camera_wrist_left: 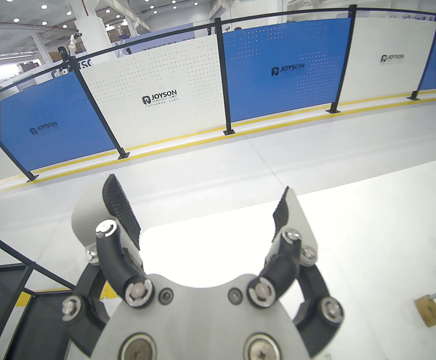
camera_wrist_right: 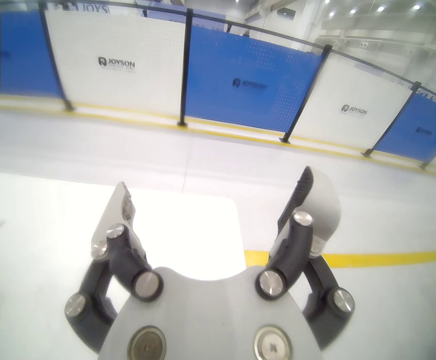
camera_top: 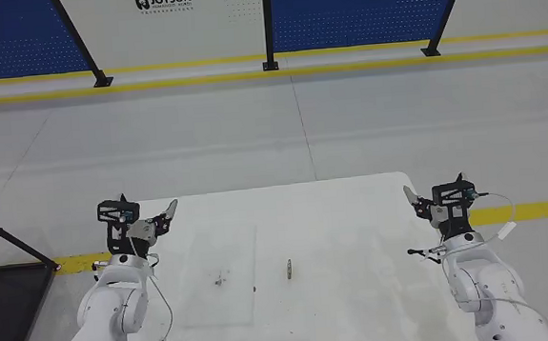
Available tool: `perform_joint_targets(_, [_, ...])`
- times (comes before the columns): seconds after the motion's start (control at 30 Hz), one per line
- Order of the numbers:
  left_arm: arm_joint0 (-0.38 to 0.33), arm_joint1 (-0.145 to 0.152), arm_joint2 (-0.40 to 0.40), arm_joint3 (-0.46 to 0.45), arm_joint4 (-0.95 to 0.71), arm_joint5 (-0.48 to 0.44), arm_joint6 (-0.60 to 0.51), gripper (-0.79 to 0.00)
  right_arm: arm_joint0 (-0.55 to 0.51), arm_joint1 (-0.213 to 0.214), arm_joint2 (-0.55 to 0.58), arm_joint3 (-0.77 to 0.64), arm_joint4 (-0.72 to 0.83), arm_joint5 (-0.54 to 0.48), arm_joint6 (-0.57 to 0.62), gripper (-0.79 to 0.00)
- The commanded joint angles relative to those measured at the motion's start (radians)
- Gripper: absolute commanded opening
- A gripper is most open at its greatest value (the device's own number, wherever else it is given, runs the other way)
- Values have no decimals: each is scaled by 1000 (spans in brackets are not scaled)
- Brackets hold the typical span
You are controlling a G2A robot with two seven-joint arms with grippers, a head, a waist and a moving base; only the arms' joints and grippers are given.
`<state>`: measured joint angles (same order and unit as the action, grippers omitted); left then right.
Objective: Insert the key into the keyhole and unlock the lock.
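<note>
Closest to the robot, the white table [camera_top: 358, 279] carries one lock [camera_top: 289, 269] and one small key [camera_top: 220, 279]. They lie flat and apart from each other, the key on the lock's left. The key is too small to make out in detail. A tiny dark speck [camera_top: 254, 288] sits between them, slightly nearer the robot. The left wrist view shows the lock [camera_wrist_left: 425, 310] as a brass block on the table surface. There is bare table on every side of both things.

Farther out are two pincers, one at each side edge of the table. The left pincer [camera_top: 160, 219] [camera_wrist_left: 199, 194] hangs over the table's left edge with its fingers spread wide and nothing between them. The right pincer [camera_top: 420, 203] [camera_wrist_right: 214, 184] hangs at the right edge, also spread wide and holding nothing. The lock lies roughly midway between them and nearer the robot than either. It is well apart from both. The key lies nearer the left pincer, also well short of it.

A black frame [camera_top: 3, 256] stands just off the table's left side. The table's far edge has rounded corners, and open grey floor [camera_top: 300, 130] lies beyond it. A yellow line [camera_top: 535, 211] runs along the floor beside the right arm. At the far end, four fence panels [camera_top: 168, 25] stand in a row, alternating blue and white.
</note>
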<state>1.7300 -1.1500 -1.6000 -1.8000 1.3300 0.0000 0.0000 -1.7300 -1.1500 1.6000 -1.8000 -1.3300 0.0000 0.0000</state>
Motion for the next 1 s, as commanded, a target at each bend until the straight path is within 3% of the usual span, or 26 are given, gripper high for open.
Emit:
perform_joint_targets(0.0, [-1,0,-1,0,5,1,1,0,0,0,0,0,0,0,0,0])
perform_joint_targets(0.1, [20,4,1,-29,80,-35,-7,0,0,0,0,0,0,0,0,0])
perform_joint_targets(0.17, [57,6,1,-72,44,-114,-57,0,0,0,0,0,0,0,0,0])
perform_joint_targets(0.3, [145,16,-27,-185,-98,-326,-228,0,0,0,0,0,0,0,0,0])
perform_joint_targets(0.37, [178,20,-37,-241,-110,-351,-315,0,0,0,0,0,0,0,0,0])
perform_joint_targets(0.5, [222,22,29,-292,-120,-391,-526,0,0,0,0,0,0,0,0,0])
perform_joint_targets(0.6, [209,21,100,-284,-44,-350,-635,0,0,0,0,0,0,0,0,0])
perform_joint_targets(0.7, [179,13,197,-235,58,-252,-697,0,0,0,0,0,0,0,0,0])
perform_joint_targets(0.8, [131,-2,283,-162,125,-110,-726,0,0,0,0,0,0,0,0,0])
perform_joint_targets(0.97, [57,-19,377,-58,195,-1,-733,-18,0,0,0,0,0,0,0,0])
